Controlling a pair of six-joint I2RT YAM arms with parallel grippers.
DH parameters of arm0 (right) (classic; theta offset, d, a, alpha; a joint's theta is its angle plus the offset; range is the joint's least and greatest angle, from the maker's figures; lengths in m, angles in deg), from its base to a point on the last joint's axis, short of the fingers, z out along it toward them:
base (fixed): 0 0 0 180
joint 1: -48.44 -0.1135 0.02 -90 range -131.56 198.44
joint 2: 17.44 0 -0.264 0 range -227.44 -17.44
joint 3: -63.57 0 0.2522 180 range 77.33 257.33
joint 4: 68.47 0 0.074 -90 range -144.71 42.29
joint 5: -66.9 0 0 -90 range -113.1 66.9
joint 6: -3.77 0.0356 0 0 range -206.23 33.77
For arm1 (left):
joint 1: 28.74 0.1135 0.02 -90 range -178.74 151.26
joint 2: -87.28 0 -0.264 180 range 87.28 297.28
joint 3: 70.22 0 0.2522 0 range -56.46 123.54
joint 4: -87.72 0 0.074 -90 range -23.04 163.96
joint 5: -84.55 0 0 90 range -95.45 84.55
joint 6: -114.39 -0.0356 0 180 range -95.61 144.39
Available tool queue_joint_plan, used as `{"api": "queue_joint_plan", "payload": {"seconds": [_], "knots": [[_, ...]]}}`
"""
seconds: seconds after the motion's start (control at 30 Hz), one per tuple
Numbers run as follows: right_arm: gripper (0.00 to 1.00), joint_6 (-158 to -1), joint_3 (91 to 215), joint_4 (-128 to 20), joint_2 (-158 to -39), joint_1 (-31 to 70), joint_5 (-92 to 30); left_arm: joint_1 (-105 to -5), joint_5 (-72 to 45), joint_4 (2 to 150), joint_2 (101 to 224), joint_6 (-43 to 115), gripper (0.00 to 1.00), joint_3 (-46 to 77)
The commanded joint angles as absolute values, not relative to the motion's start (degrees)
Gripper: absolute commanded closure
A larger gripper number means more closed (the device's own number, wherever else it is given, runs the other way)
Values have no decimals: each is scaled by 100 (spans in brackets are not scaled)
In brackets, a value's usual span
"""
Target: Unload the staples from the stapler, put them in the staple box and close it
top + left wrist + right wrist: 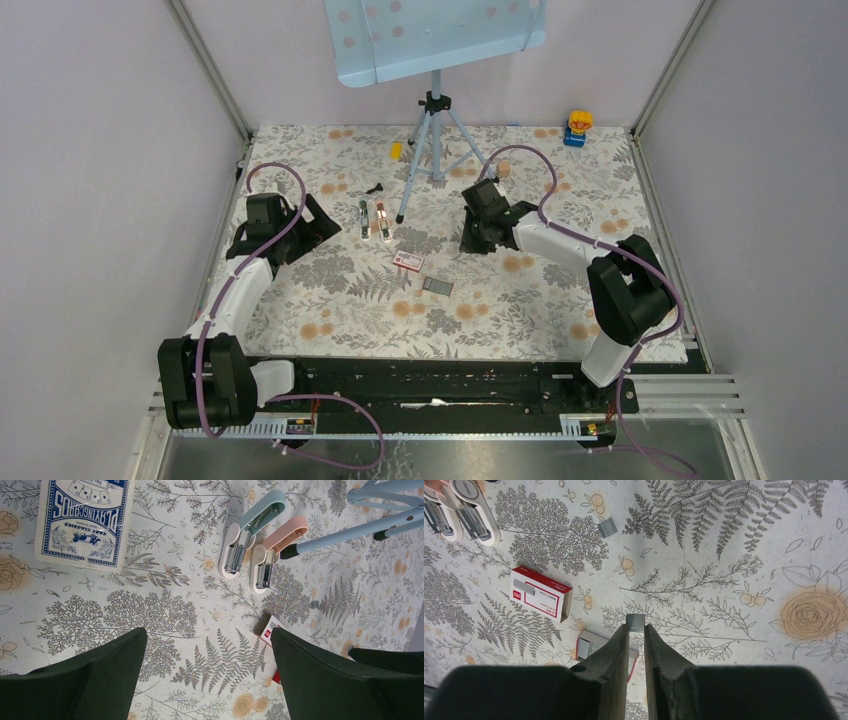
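Note:
Two open staplers lie side by side on the floral cloth, a teal one [362,219] [250,532] and a pink one [381,222] [275,550]. They also show at the top left of the right wrist view [471,517]. My right gripper [635,626] [472,240] is shut on a small grey strip of staples [635,621], held above the cloth to the right of the staplers. Another staple strip [607,527] lies loose on the cloth. My left gripper [207,652] [305,228] is open and empty, left of the staplers.
A red and white staple box [407,261] [540,593] [270,630] and its grey inner tray [437,287] [589,645] lie in front of the staplers. A blue playing-card box [82,520] lies near my left gripper. A tripod [432,140] stands behind the staplers, with one leg [350,530] reaching beside them.

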State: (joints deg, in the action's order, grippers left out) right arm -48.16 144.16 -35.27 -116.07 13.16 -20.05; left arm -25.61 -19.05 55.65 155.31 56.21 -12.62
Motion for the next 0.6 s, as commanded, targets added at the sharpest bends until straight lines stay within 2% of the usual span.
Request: {"api": "queue_joint_plan", "payload": {"seconds": [0.0,0.57], "knots": [[78,-4331,14341,-3331,-11368,1095,-1783,-2514,-2040,5872,15451,5688,1,-1284],[80,-3531,13916,-3429,-11218,185,-1350,-2521,-2149,6001,15575,5841,1,-1295]]}}
